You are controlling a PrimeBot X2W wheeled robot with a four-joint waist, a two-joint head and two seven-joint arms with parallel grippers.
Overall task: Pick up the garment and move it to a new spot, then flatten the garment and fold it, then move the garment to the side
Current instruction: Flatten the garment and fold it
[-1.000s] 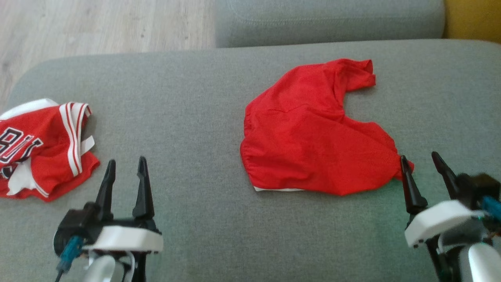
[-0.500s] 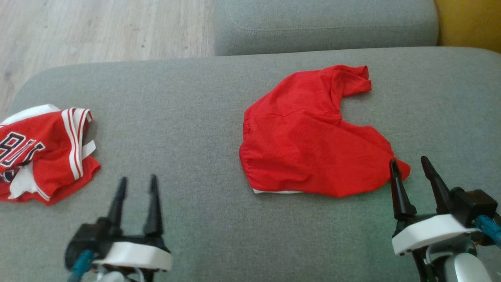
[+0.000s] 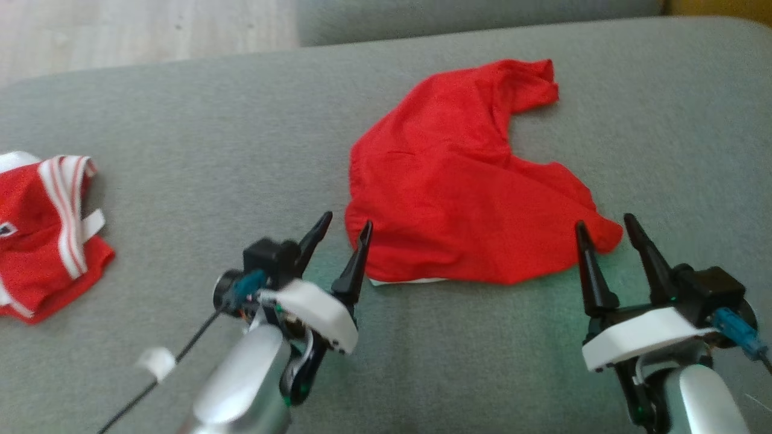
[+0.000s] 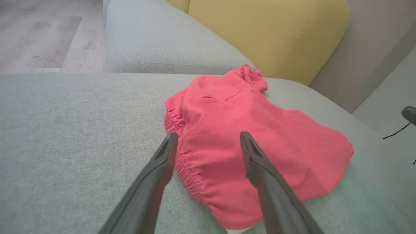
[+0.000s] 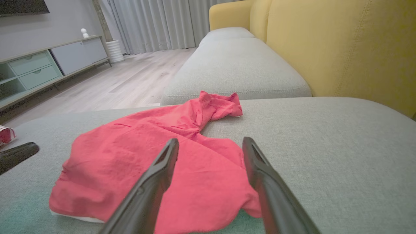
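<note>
Two pincers, both with fingers spread moderately and nothing held, flank the near edge of the red garment (image 3: 458, 181). It lies rumpled on the grey sofa cushion (image 3: 199, 144), right of centre in the head view and well apart from a red-and-white jersey (image 3: 54, 235) at the cushion's left end. Handling estimate: thin, limp cloth, light, no stiffness. It should sag and drape from any hold, and the textured upholstery may drag on it a little. It looks doubled over, with a white strip (image 3: 404, 281) peeking from under the near edge, so a shallow pinch risks lifting the top layer alone. Best holds, in my judgement, are the gathered elastic waistband (image 4: 185, 169) on the left side, which is thicker and less likely to slide out, and the pointed near-right corner (image 3: 606, 235). Left pincer (image 3: 348, 219): the arm reaches in diagonally from the lower left, and in its wrist view one finger sits over bare cushion and the other over cloth, straddling the waistband. Right pincer (image 3: 604, 220): fingers point almost straight up the head view, tips either side of the corner, and the wrist camera sits low, nearly level with the cushion. Cannot tell whether any fingertip touches the fabric.
</note>
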